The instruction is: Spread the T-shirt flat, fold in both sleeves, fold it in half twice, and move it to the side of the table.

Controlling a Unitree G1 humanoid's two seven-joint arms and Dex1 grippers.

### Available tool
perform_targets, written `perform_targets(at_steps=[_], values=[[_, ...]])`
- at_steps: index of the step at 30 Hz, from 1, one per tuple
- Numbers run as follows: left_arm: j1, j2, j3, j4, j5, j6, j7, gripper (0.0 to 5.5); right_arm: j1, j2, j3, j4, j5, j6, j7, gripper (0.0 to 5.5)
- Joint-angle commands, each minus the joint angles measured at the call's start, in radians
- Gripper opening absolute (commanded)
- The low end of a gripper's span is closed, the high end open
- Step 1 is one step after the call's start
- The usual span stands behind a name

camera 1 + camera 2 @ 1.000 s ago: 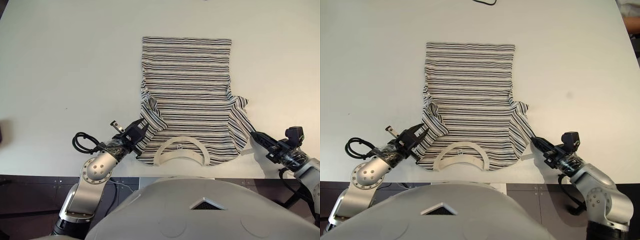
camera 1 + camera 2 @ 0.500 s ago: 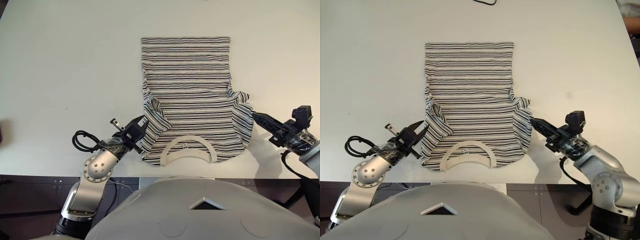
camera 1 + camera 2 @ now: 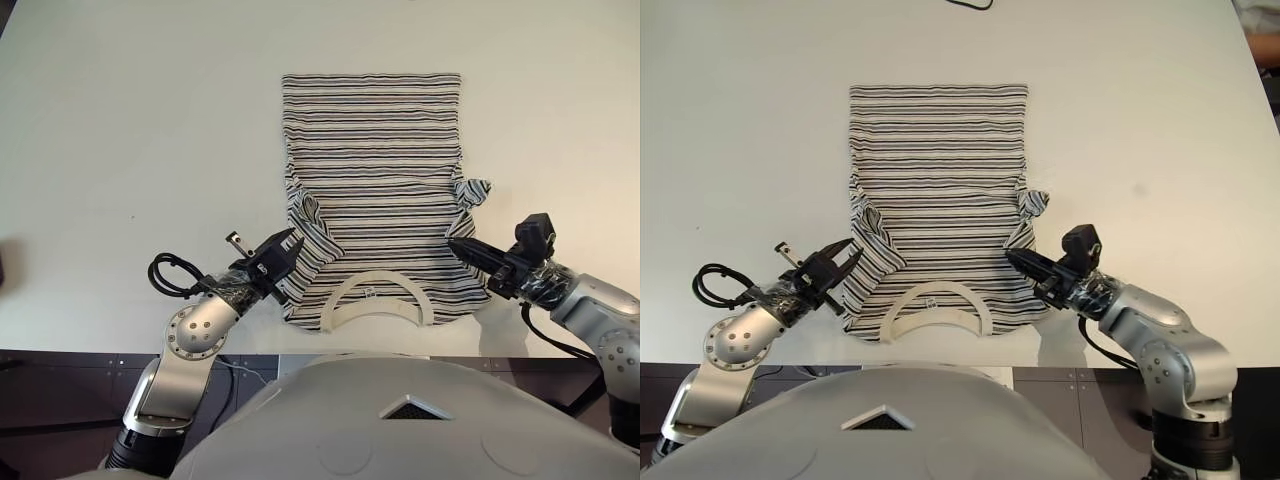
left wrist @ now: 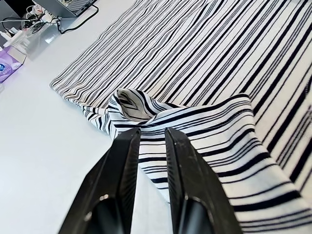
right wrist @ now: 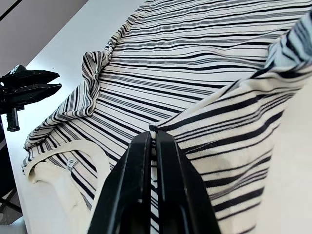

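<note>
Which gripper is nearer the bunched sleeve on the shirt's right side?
Right. The right gripper sits on the T-shirt just robot-side of that sleeve; the left gripper is at the shirt's opposite edge.

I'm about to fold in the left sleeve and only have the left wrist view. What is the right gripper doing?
Observer: The right gripper is shut on the right sleeve, at its edge, and sits over the body of the T-shirt.
Operator: Is that sleeve folded in neatly?
Observer: Not quite. A bunched tip of it sticks out at the shirt's right edge.
Operator: Where is the collar?
Observer: The cream collar lies at the shirt's near end, closest to the robot.
</note>
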Motion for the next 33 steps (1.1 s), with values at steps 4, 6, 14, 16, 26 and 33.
perform_targets(at_steps=[4,6,14,16,26,33], values=[[-0.023,0.012,-0.009,-0.001,0.019,-0.001,-0.015,0.95,0.012,-0.031,0.091,-0.007,-0.095,-0.068,0.038,0.16],[-0.031,0.013,-0.011,0.002,0.021,-0.003,-0.019,0.95,0.001,-0.02,0.113,-0.004,-0.112,-0.075,0.03,0.16],[-0.044,0.025,-0.016,0.024,0.046,-0.028,-0.021,0.95,-0.043,-0.022,0.102,-0.008,-0.11,-0.103,0.046,0.34],[-0.051,0.026,-0.015,0.031,0.049,-0.034,-0.021,0.95,-0.059,-0.034,0.103,-0.016,-0.103,-0.098,0.062,0.49],[0.033,0.127,0.058,0.006,0.014,-0.147,-0.099,0.95,-0.125,-0.122,0.02,0.117,-0.116,-0.181,0.184,0.49],[0.09,0.162,0.013,0.058,0.07,-0.286,-0.115,0.95,-0.002,-0.125,0.212,0.257,-0.39,-0.432,0.222,0.49]])
